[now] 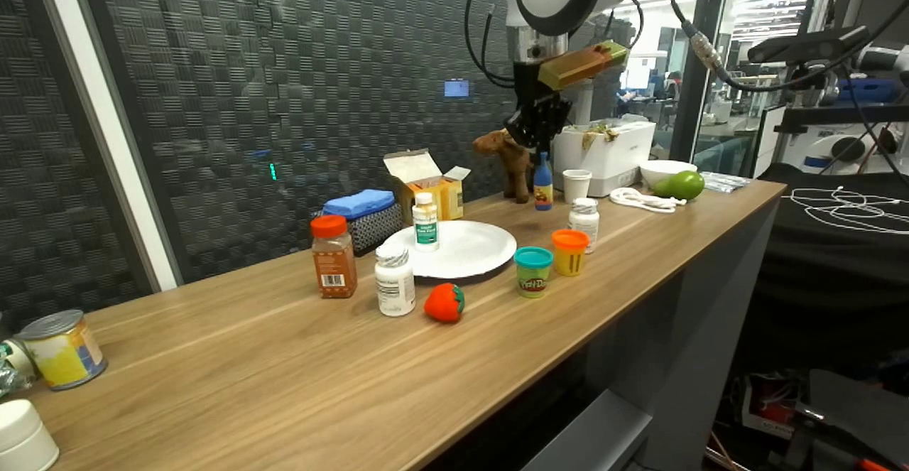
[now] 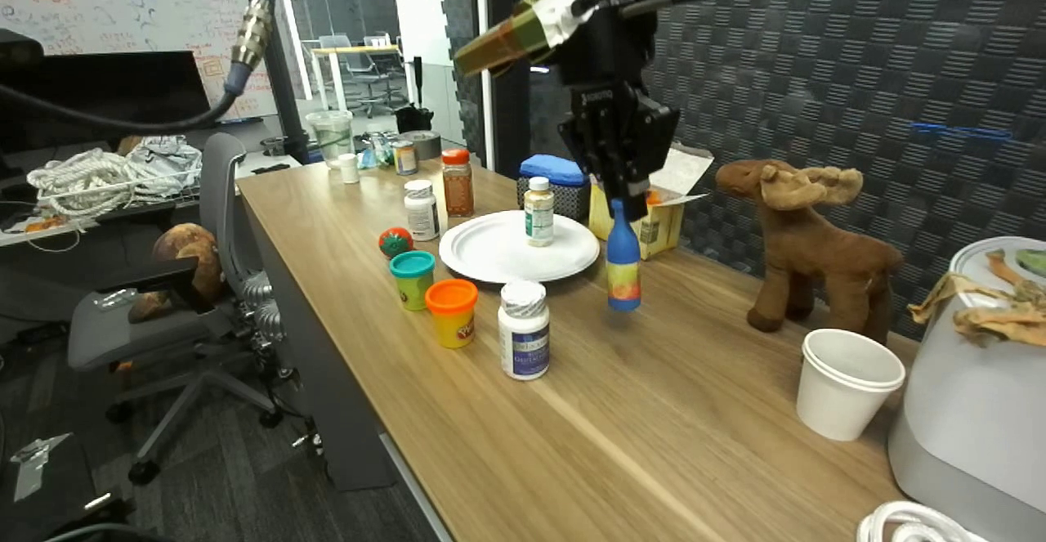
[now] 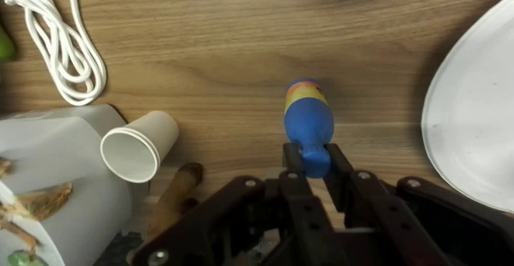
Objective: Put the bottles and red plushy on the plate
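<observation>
**Early stage of the loading task**

The pincer (image 3: 313, 153) is closed about the neck of the upright blue bottle (image 3: 308, 117), near the plate (image 3: 474, 109) but apart from it; whether the bottle's base clears the desk (image 2: 654, 444) cannot be told. One item is judged complete: the green-labelled bottle (image 2: 539, 219), standing on the plate. Outstanding, besides the blue bottle, are at least four: a white pill bottle (image 1: 395, 288) just beside the plate; the red-capped bottle (image 1: 334, 258) and the red plushy (image 1: 443, 303), each on the desk near it; and a second white pill bottle (image 2: 524, 342), likewise off the plate.
</observation>
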Controlling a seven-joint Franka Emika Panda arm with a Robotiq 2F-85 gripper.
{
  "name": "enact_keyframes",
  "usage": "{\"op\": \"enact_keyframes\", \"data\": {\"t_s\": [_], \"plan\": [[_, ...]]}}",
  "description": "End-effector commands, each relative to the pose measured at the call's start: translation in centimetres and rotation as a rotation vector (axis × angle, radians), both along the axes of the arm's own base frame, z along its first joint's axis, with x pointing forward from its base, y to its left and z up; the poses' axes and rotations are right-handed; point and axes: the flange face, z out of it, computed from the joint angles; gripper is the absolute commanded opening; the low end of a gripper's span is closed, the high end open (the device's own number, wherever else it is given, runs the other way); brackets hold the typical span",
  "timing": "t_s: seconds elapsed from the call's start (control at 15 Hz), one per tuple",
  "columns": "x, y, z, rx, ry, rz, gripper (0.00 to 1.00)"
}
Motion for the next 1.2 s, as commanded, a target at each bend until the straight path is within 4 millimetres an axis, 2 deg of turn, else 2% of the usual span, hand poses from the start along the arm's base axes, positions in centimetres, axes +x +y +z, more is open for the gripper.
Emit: {"op": "enact_keyframes", "data": {"t_s": [0.0,0.2,0.47,0.67,1.13], "plan": [[1.2,4.8,3.9,-0.030,-0.033,0.065,0.12],[2.1,8.9,4.3,0.019,-0.042,0.151,0.10],[2.8,12.3,2.9,0.095,-0.038,0.243,0.10],[3.4,13.0,1.4,0.135,-0.016,0.286,0.10],[5.7,12.7,-0.8,0.140,-0.021,0.335,0.09]]}}
